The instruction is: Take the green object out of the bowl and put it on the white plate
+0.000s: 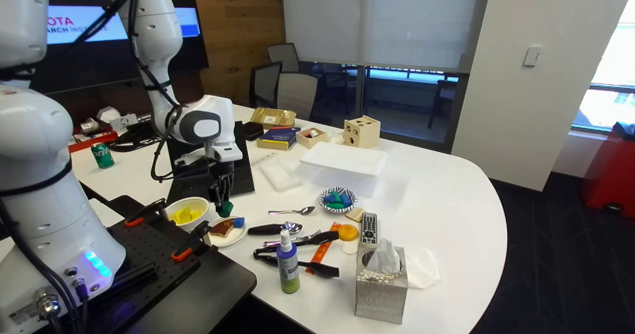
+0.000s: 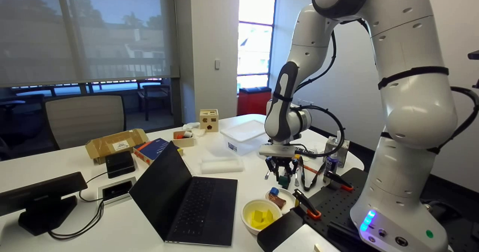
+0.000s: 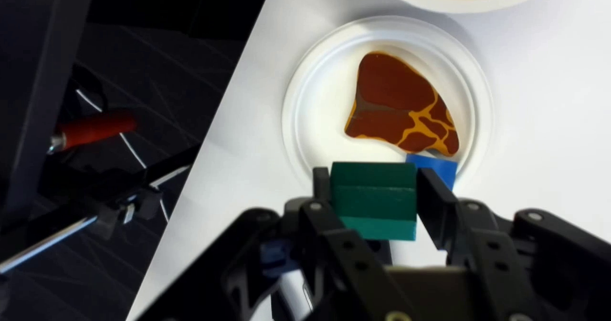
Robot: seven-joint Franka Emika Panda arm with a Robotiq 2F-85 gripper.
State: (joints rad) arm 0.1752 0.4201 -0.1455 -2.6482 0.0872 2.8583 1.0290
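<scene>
Above a broad white table (image 1: 446, 205), a white jointed robot arm (image 2: 419, 106) bends down to its black fingered gripper (image 3: 373, 185); below, a shallow round white plate (image 3: 320, 116) sits just beside a deep round white bowl (image 3: 458, 4) of yellow blocks (image 2: 261, 219), while a dark-patterned white bowl (image 1: 324, 205) holding blue and green blocks (image 1: 344, 199) stands well apart. On the plate lie a reddish-brown slab (image 3: 396, 101) streaked with orange and, near the rim, a smaller blue block (image 3: 439, 168); the gripper pinches a dark green block (image 3: 374, 204), held aloft near the plate's edge.
</scene>
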